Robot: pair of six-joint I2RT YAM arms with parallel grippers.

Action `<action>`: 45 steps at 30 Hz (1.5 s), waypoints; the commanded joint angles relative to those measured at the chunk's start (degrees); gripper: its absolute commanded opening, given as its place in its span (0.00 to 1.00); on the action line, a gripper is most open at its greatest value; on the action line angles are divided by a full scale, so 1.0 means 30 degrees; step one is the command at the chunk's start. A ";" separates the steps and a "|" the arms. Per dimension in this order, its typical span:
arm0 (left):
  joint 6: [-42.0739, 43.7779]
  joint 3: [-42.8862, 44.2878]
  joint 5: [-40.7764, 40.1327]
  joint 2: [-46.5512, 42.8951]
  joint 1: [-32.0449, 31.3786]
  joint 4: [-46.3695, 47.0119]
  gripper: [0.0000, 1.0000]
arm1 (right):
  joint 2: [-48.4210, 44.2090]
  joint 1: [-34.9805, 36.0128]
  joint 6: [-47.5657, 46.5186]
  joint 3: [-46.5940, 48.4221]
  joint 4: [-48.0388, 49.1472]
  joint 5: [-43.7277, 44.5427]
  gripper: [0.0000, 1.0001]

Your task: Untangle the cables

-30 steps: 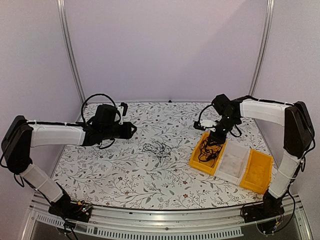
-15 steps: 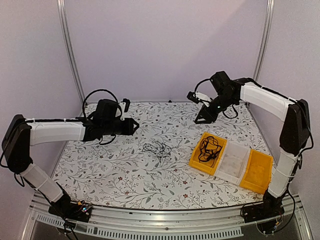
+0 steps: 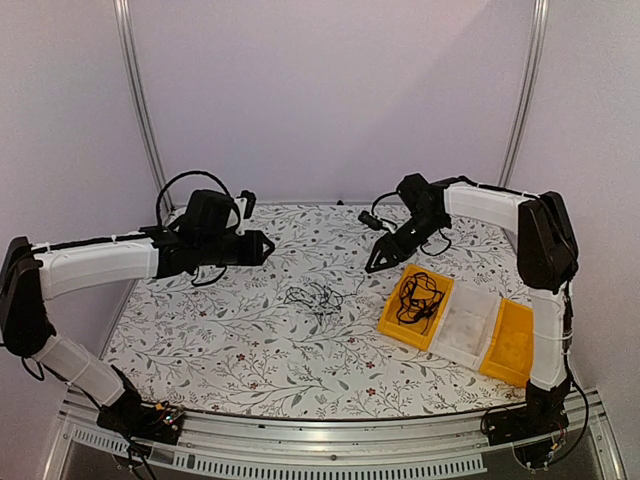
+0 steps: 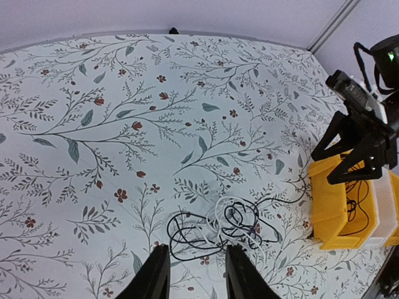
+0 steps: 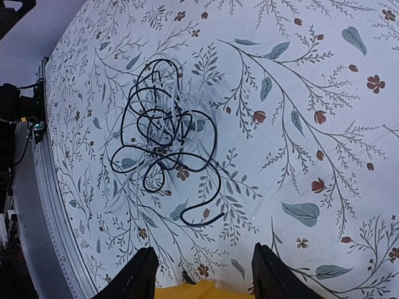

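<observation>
A tangle of black cables and one white cable lies mid-table; it also shows in the left wrist view and the right wrist view. A separate black cable lies in the yellow bin. My left gripper hovers left of the tangle, open and empty; its fingers frame the tangle's near edge. My right gripper hangs right of the tangle, near the bin, open and empty, with its fingers wide apart.
A row of bins stands at the right: the yellow one with the cable, a clear one and another yellow one. The floral tablecloth covers the table. White walls and metal posts enclose the back.
My right gripper left the yellow bin, where a black cable stays, then swung back and left toward the tangle. My left gripper rose a little.
</observation>
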 commanded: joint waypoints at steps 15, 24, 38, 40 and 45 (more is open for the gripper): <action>-0.0576 0.0017 -0.1106 -0.0942 -0.0624 -0.0872 0.34 | 0.3413 0.0637 0.1422 0.1890 0.0197 -0.3369 0.40; 0.0740 0.0196 -0.0704 -0.0768 -0.0922 -0.1095 0.35 | 0.2751 0.0938 0.1579 0.2034 0.0379 -0.4019 0.00; 0.4481 -0.2333 0.0020 -0.1461 -0.4488 0.7880 0.50 | -0.2172 0.1527 0.2226 0.3789 0.0927 -0.5847 0.00; 0.4981 -0.2295 0.0205 -0.0877 -0.4672 0.8909 0.51 | -0.2347 0.1668 0.2481 0.4172 0.1036 -0.5624 0.00; 0.5663 -0.1184 -0.0189 0.1805 -0.4779 1.1059 0.52 | -0.2989 0.1947 0.2035 0.4399 0.0844 -0.5374 0.00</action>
